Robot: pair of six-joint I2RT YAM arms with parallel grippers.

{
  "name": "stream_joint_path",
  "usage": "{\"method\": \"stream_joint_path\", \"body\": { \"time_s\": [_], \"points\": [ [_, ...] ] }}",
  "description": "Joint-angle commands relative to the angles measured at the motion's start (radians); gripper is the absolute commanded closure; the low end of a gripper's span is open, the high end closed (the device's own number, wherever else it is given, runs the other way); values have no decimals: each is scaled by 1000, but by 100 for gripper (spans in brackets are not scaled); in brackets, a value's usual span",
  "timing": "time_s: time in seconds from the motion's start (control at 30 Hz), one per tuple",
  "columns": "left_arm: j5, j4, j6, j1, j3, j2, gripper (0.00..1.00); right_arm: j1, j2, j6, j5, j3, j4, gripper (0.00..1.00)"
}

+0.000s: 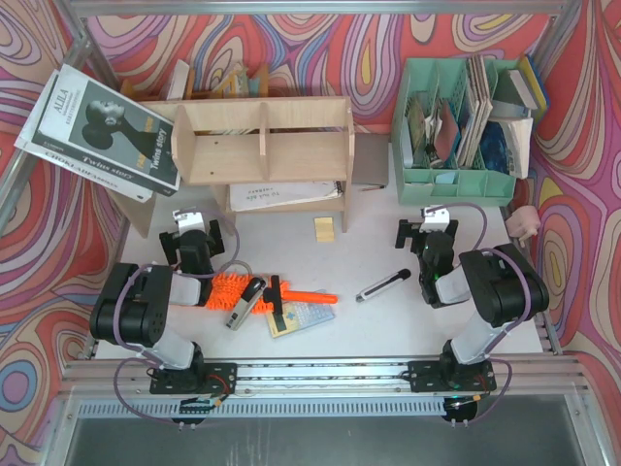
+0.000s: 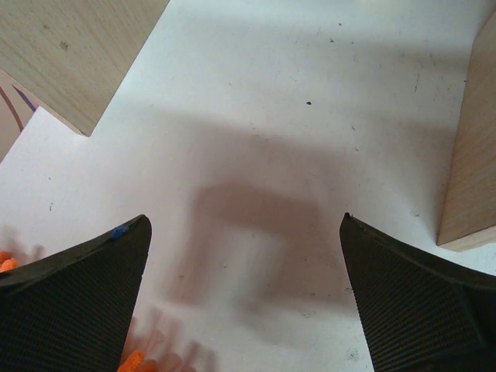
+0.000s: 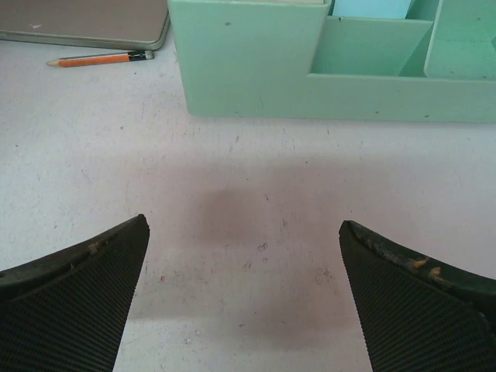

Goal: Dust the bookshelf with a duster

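Left gripper (image 2: 244, 221): claw spread apart, nothing in it, over bare table (image 1: 388, 330) just near of the shelf (image 1: 262, 146), with a wood panel on either side of its view. Right gripper (image 3: 244, 223): claw spread too, nothing in it, facing the mint organiser (image 1: 456, 146).

Duster (image 1: 225, 288) lies flat on the table, near-left, fluff end beside the left arm, handle pointing right. In the way: a silver tool (image 1: 245, 303) across the fluff, a black clip (image 1: 277, 294) across the handle, a booklet (image 1: 299, 316) at the handle's near side.

Counts:
- 1 shelf, 2 tiers, papers (image 1: 281, 194) on the lower
- 1 duster
- 1 marker (image 1: 381, 286) mid-table
- 1 pencil (image 3: 97, 59) beside 1 grey pad (image 3: 85, 23), left of the organiser
- 1 yellow tag (image 1: 324, 227) by the shelf's right leg
- magazines (image 1: 102, 131) leaning far left, beside the shelf
- 1 pink thing (image 1: 524, 223) at the right edge

Room: bare strip between shelf and arms, more bare table around the marker. Patterned walls close in left, far and right; a rail runs along the near edge.
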Motion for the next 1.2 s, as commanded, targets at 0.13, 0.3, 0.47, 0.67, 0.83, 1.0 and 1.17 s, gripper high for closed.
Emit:
{"method": "stream_joint_path", "body": {
  "time_s": [0.13, 0.3, 0.47, 0.67, 0.83, 1.0, 1.17],
  "points": [
    [7, 37, -11, 4, 11, -9, 2, -9, 5, 12, -10, 21, 8, 1],
    [30, -5, -26, 23, 29, -12, 2, -8, 4, 10, -9, 20, 9, 1],
    [57, -37, -45, 44, 38, -19, 1, -9, 5, 10, -9, 21, 9, 1],
    [71, 127, -20, 28, -63, -64, 2, -9, 4, 11, -10, 21, 9, 1],
    [-97, 117, 8, -61, -134, -221, 2, -8, -1, -4, -17, 5, 37, 1],
    [-352, 18, 80, -218, -152, -426, 1, -7, -39, -26, -67, -42, 89, 1],
    [-524, -234, 37, -334, -170, -730, 2, 32, -184, -42, -8, -11, -102, 1]
  ]
}}
